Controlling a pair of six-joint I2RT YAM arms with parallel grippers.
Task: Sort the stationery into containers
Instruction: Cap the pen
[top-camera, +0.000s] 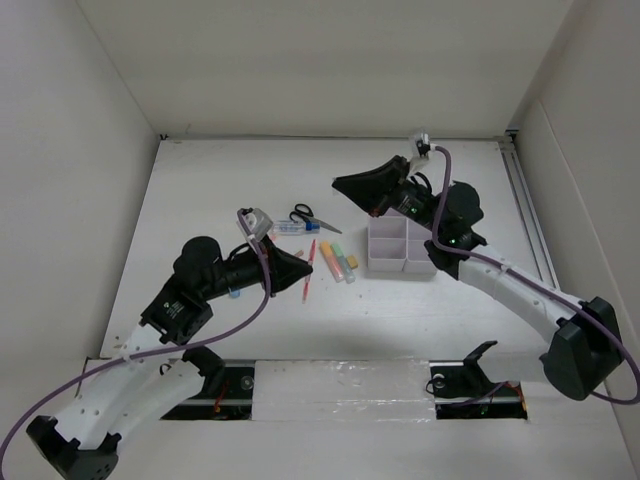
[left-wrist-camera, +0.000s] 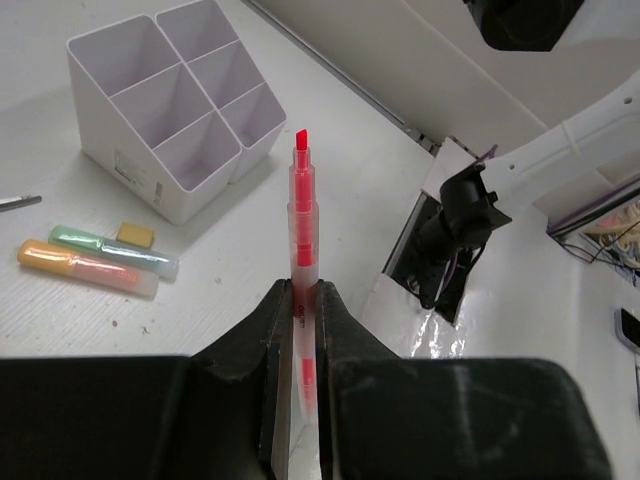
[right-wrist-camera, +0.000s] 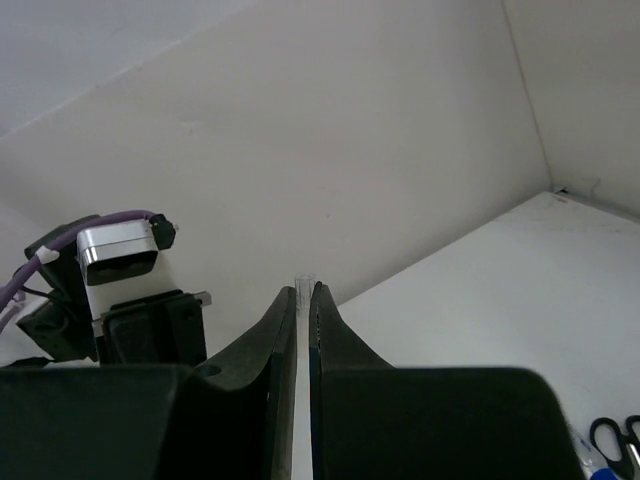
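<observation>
My left gripper is shut on a red-orange highlighter, which sticks out past the fingertips above the table. The white six-compartment organiser stands to its right. An orange highlighter, a green highlighter and a small yellow piece lie to the left of the organiser. My right gripper hovers raised behind the organiser, shut on a thin clear-tipped item. The black-handled scissors and a white blue-capped tube lie on the table between the two grippers.
The thin red highlighter is held in the left gripper. White walls close in the table at the back and both sides. A metal rail runs along the right edge. The right arm reaches over the organiser's right side.
</observation>
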